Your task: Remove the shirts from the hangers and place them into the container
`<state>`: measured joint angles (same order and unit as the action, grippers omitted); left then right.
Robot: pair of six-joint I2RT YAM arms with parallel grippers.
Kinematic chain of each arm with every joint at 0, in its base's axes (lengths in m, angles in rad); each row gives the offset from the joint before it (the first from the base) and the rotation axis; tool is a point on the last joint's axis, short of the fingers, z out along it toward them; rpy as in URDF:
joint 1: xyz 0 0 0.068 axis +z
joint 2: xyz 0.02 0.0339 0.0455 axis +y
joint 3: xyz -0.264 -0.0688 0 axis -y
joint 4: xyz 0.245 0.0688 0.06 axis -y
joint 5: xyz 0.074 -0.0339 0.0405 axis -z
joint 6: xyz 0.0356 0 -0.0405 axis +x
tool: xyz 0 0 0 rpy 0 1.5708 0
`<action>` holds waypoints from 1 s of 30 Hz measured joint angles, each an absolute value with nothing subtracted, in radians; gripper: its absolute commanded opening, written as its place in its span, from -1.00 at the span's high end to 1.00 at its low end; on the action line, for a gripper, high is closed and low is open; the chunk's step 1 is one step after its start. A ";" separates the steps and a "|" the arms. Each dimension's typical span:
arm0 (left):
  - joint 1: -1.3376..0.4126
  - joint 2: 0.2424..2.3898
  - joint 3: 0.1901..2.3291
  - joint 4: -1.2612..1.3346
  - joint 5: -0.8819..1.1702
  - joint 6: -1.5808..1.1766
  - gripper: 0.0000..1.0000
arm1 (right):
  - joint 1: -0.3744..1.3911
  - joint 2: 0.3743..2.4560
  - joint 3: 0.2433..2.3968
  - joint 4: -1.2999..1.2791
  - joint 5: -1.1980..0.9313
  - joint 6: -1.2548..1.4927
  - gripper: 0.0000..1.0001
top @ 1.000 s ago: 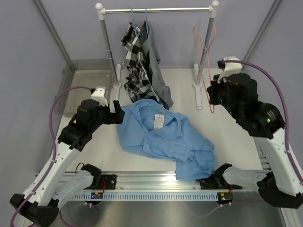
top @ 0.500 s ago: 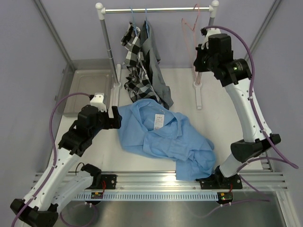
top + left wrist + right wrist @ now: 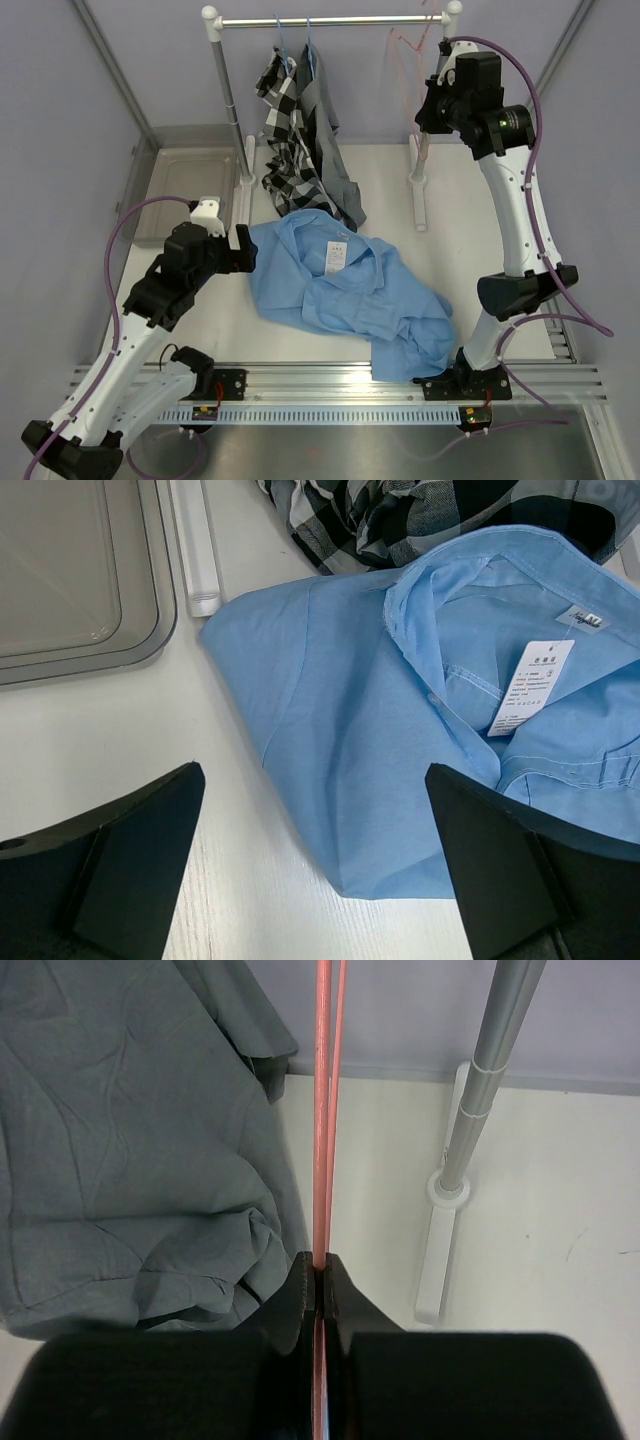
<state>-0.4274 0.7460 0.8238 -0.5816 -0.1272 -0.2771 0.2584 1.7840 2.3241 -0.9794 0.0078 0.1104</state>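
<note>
You see a silver rack bar (image 3: 330,20) running away to the left of the right gripper (image 3: 320,1265). Its grey post (image 3: 487,1070) stands on the white table (image 3: 560,1260), close beside that gripper.

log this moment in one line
left end effector open by blue shirt | right end effector shut on pink hanger | checked shirt, grey shirt hanging on rack

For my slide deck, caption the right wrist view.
Right end effector pinches the pink-red hanger, grey shirt at left, rack post at right.
</note>
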 measured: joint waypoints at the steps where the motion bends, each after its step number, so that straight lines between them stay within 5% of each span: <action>1: -0.427 0.746 0.824 -0.582 -0.127 -0.277 -0.98 | 0.253 1.792 2.315 -0.978 0.000 0.114 1.00; 11: -0.427 0.746 0.824 -0.582 -0.127 -0.278 -0.98 | 0.230 1.825 2.234 -0.955 -0.019 0.139 0.96; 13: -0.427 0.747 0.824 -0.581 -0.127 -0.278 -0.98 | 0.229 1.825 2.233 -0.953 -0.019 0.139 0.77; 17: -0.427 0.752 0.824 -0.581 -0.115 -0.278 -0.98 | 0.227 1.807 2.182 -0.935 -0.021 0.154 -0.12; 21: -0.431 0.768 0.824 -0.580 -0.097 -0.284 -0.98 | 0.227 1.753 2.084 -0.923 -0.027 0.160 -0.67; 24: -0.461 0.790 0.824 -0.577 -0.089 -0.294 -0.98 | 0.227 1.685 2.023 -0.910 -0.031 0.161 -0.90; 30: -0.637 0.855 0.852 -0.578 -0.111 -0.364 -0.98 | 0.226 1.383 1.805 -0.839 -0.041 0.172 -0.99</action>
